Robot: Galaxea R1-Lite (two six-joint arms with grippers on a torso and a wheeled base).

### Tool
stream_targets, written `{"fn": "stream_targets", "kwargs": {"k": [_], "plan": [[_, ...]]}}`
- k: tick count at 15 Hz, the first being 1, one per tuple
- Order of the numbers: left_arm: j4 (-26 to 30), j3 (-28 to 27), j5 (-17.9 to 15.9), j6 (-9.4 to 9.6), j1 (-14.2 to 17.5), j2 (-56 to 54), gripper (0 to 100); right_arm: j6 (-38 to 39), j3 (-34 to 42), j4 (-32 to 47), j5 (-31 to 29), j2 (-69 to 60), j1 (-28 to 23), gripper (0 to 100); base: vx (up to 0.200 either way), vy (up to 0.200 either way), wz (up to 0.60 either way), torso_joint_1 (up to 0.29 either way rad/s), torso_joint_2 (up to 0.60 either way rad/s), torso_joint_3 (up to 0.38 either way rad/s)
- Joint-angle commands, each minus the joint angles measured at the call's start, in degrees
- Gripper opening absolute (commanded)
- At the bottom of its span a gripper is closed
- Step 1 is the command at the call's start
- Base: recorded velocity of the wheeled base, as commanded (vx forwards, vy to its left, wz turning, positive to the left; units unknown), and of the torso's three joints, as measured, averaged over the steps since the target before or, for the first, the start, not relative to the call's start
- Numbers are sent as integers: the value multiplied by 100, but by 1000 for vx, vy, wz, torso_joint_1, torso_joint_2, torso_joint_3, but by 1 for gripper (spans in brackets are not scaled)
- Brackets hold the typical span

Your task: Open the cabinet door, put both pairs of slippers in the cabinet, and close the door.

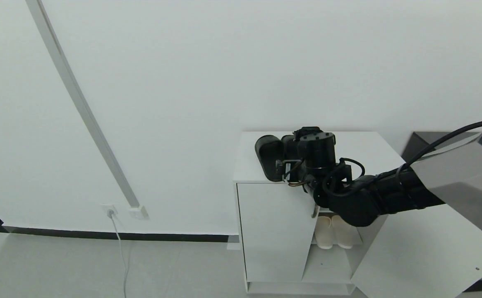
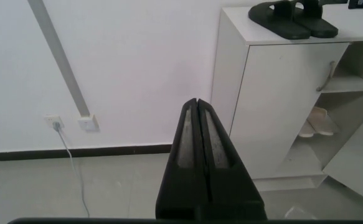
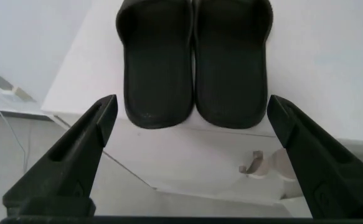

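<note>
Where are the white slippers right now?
In the head view, the white slippers sit side by side on a shelf inside the cabinet, in its open right half.

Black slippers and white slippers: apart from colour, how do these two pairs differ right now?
The black slippers lie on top of the cabinet; the white slippers sit inside it. The open right hand is lined up on the black slippers, while no hand is at the white slippers. In both pairs, the two slippers lie side by side.
</note>
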Motion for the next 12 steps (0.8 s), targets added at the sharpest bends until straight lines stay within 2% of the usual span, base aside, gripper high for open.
{"fn": "stream_targets", "kwargs": {"k": [1, 9, 12], "plan": [[-1, 0, 0, 6, 0, 6, 0, 30, -101, 26, -1, -43, -20, 100, 200, 0, 0, 2, 2, 2], [-1, 0, 0, 15, 0, -2, 0, 232, 277, -62, 7, 116, 24, 100, 200, 0, 0, 2, -1, 2], [-1, 0, 0, 15, 0, -2, 0, 267, 471, -334, 43, 291, 139, 100, 0, 0, 0, 0, 0, 0]]}}
